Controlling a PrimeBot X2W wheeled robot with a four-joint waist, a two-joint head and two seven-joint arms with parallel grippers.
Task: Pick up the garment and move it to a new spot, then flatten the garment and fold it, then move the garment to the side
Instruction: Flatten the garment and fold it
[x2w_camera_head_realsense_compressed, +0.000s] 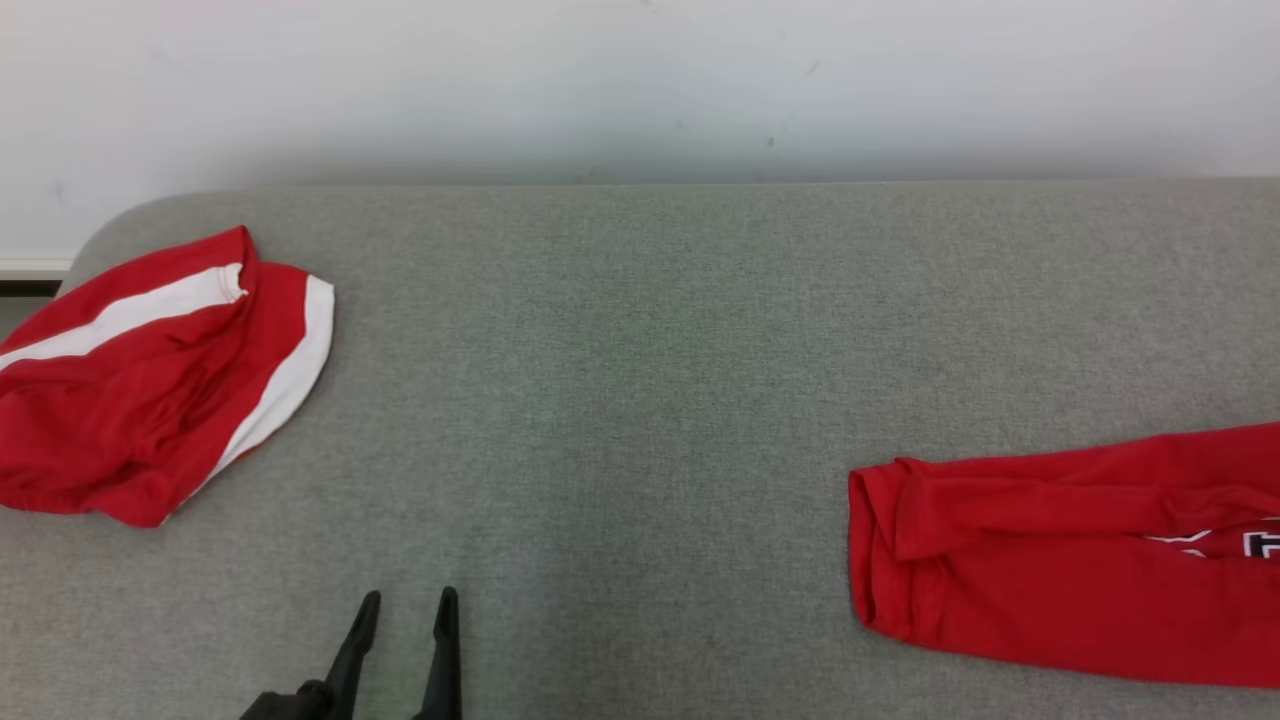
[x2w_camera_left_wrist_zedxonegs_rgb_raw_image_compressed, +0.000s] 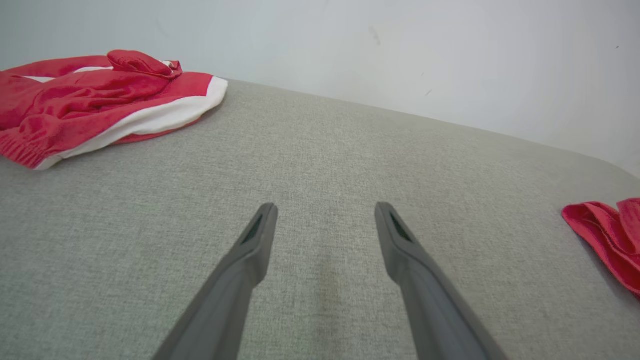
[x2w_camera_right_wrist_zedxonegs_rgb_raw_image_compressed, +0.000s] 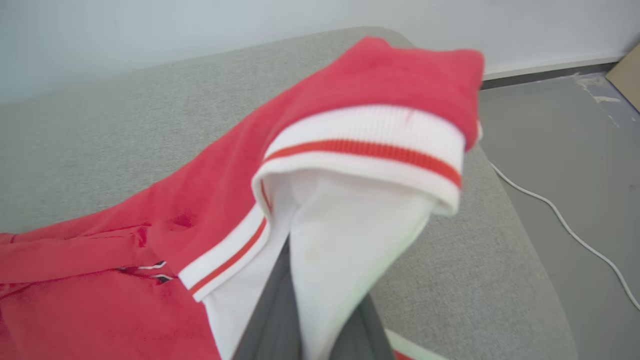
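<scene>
The garment (x2w_camera_head_realsense_compressed: 1060, 560) is a red shirt lying long and bunched at the right edge of the grey padded table (x2w_camera_head_realsense_compressed: 640, 350); its near end (x2w_camera_left_wrist_zedxonegs_rgb_raw_image_compressed: 607, 235) also shows in the left wrist view. In the right wrist view its white, red-striped collar part (x2w_camera_right_wrist_zedxonegs_rgb_raw_image_compressed: 360, 150) is lifted off the surface. My right gripper (x2w_camera_right_wrist_zedxonegs_rgb_raw_image_compressed: 305, 280) is shut on that white fabric, and cloth hides the fingertips. My left gripper (x2w_camera_head_realsense_compressed: 408, 602) hovers open over bare table near the front edge, with nothing between its fingers (x2w_camera_left_wrist_zedxonegs_rgb_raw_image_compressed: 260, 235).
A second red garment with white stripes (x2w_camera_head_realsense_compressed: 150, 380) lies crumpled at the table's far left (x2w_camera_left_wrist_zedxonegs_rgb_raw_image_compressed: 90, 105). A white wall runs behind the table. Past the table's rounded right end are grey floor, a white cable (x2w_camera_right_wrist_zedxonegs_rgb_raw_image_compressed: 565, 225) and a cardboard corner (x2w_camera_right_wrist_zedxonegs_rgb_raw_image_compressed: 625, 70).
</scene>
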